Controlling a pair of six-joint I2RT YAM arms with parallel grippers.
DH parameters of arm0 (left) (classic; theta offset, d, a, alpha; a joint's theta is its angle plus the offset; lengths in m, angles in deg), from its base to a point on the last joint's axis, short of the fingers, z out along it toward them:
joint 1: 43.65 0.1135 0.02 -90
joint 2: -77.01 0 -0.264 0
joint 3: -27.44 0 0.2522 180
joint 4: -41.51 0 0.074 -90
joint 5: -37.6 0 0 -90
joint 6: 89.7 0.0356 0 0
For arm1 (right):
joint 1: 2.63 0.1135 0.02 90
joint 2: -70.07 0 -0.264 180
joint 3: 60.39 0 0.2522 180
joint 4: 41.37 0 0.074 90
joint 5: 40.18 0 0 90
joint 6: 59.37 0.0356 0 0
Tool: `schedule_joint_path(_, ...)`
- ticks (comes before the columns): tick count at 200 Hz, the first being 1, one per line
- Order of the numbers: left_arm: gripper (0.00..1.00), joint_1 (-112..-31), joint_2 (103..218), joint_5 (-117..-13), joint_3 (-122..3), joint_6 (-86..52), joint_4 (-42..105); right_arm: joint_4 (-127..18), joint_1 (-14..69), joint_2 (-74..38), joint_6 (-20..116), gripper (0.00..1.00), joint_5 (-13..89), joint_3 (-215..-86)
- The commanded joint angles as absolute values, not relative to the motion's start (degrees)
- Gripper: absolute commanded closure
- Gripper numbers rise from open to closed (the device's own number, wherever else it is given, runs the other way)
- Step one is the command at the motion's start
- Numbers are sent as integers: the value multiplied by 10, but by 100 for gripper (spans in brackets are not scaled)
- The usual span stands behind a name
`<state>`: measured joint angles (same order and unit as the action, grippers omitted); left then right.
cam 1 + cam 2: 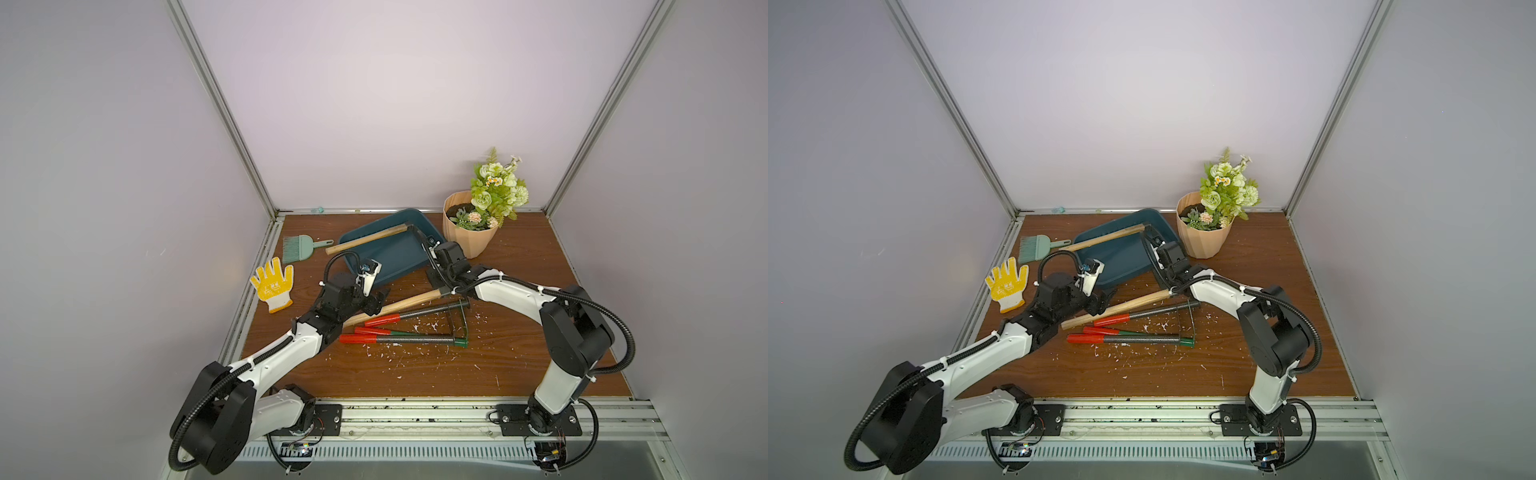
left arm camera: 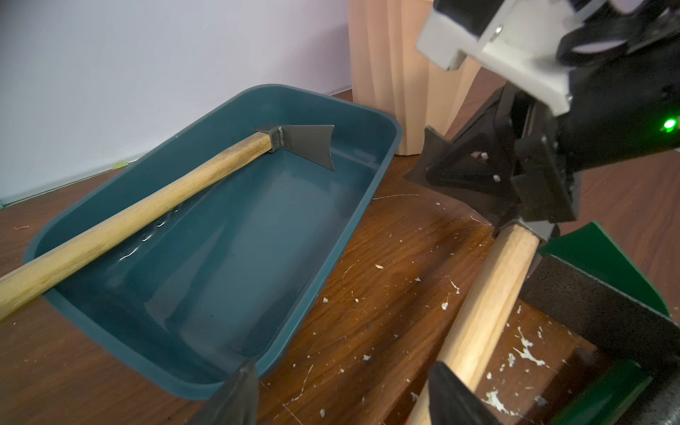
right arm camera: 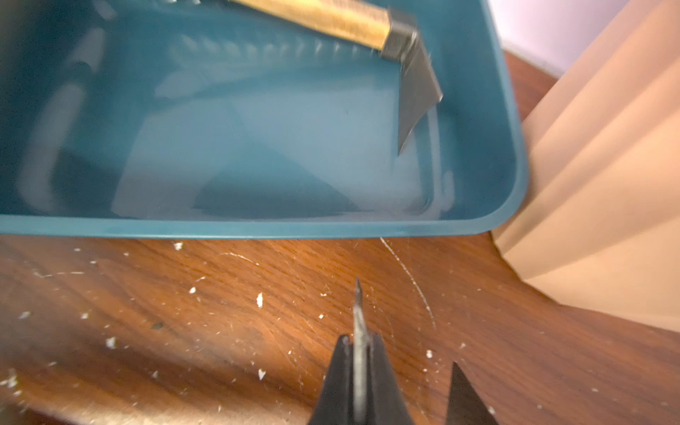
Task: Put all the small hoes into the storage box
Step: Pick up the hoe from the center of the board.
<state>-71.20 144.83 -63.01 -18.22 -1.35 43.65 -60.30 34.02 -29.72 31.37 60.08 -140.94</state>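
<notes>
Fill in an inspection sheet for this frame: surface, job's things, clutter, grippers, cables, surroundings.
Surface: brown wooden tabletop, scratched and strewn with white flecks.
Job's things: teal storage box at the back; first hoe lies in it, handle sticking out over the rim; second hoe is outside, in front of the box.
Clutter: three red-handled tools, green brush, yellow glove, peach flowerpot with flowers.
Grippers: right gripper shut on the second hoe's blade; left gripper open by its handle.
Cables: black conduits run along both arms.
Surroundings: pale walls, aluminium frame posts; nothing else seen.
</notes>
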Motion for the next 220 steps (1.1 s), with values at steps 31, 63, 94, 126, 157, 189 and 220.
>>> schedule_joint_path(31,27,-734,1451,-732,-233,9,398,-584,338,-209,249,100,621,-1401)
schedule_joint_path(63,27,-738,1455,-810,-260,26,363,-570,323,-181,210,100,587,-1413)
schedule_joint_path(94,27,-739,1466,-841,-279,36,337,-565,316,-160,171,100,555,-1431)
schedule_joint_path(126,27,-744,1483,-864,-296,45,317,-560,313,-148,148,100,536,-1442)
schedule_joint_path(157,27,-746,1504,-886,-315,58,297,-550,313,-137,136,100,510,-1448)
schedule_joint_path(189,28,-749,1526,-903,-338,68,278,-533,313,-128,130,100,495,-1449)
schedule_joint_path(220,29,-752,1537,-902,-348,74,273,-526,313,-124,124,100,480,-1454)
